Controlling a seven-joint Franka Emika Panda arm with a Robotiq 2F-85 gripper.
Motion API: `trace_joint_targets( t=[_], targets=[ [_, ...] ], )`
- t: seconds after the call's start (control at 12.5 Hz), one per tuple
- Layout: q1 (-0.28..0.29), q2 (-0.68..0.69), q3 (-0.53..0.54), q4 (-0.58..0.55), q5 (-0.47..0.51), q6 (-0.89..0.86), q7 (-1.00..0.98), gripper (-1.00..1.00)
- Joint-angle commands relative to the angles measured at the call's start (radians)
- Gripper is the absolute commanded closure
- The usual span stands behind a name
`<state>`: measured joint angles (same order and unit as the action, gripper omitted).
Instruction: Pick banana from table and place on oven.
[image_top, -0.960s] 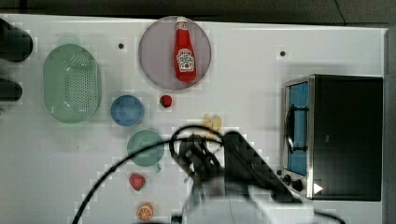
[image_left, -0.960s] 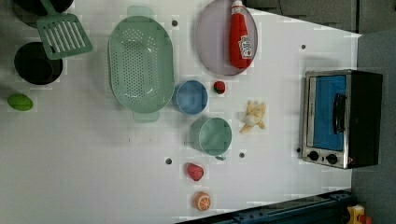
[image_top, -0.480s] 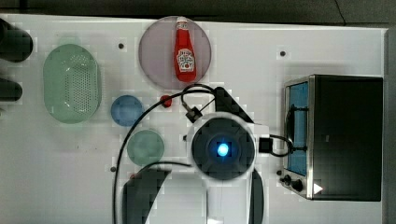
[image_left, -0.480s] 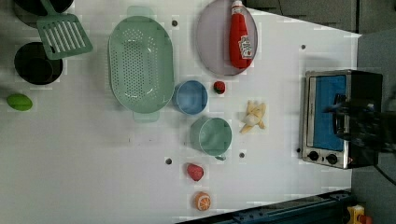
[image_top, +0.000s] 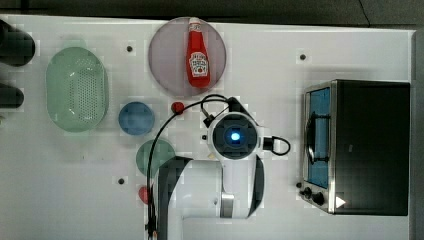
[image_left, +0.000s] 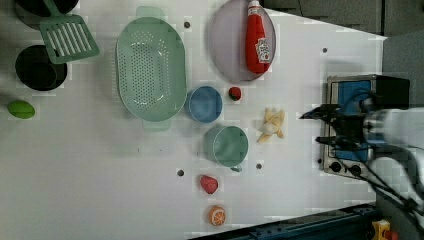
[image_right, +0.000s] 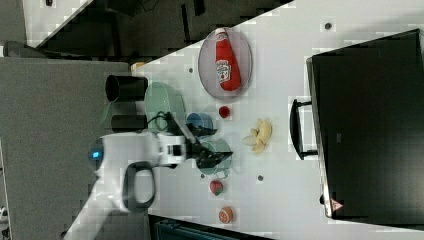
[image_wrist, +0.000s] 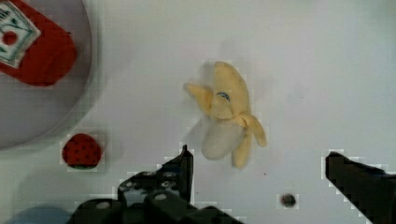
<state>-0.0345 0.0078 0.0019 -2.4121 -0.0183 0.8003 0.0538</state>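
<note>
The peeled yellow banana (image_wrist: 226, 116) lies on the white table (image_wrist: 303, 56), just ahead of my open gripper (image_wrist: 259, 154), nearer one black finger (image_wrist: 184, 163) than the other. The gripper hangs above the table with nothing between its fingers. In the left view the banana (image_left: 271, 126) lies left of the gripper (image_left: 312, 127), which shows in front of the oven (image_left: 345, 87). In the right view the gripper (image_right: 216, 145) shows over the green cup, left of the banana (image_right: 259, 135). In the top view my wrist (image_top: 233, 136) covers the banana. The oven (image_top: 370, 145) stands at the top view's right.
A ketchup bottle (image_top: 198, 55) lies on a grey plate (image_top: 165, 60). A small strawberry (image_wrist: 81, 150) sits near the banana. A green colander (image_left: 150, 67), blue bowl (image_left: 204, 104), green cup (image_left: 227, 145), red fruit (image_left: 209, 184) and orange slice (image_left: 217, 215) dot the table.
In the top view my arm has swung up from the bottom edge to above the banana, hiding it. In the left view it has come further in from the right. The gripper stays open.
</note>
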Motion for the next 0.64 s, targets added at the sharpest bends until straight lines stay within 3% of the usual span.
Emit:
trace_joint_targets(
  t=[0.08, 0.64],
  targets=[
    [0.006, 0.061, -0.012, -0.007, 0.0, 0.074, 0.047, -1.0],
    [0.006, 0.268, -0.012, -0.072, 0.0, 0.375, 0.049, -1.0]
  ],
)
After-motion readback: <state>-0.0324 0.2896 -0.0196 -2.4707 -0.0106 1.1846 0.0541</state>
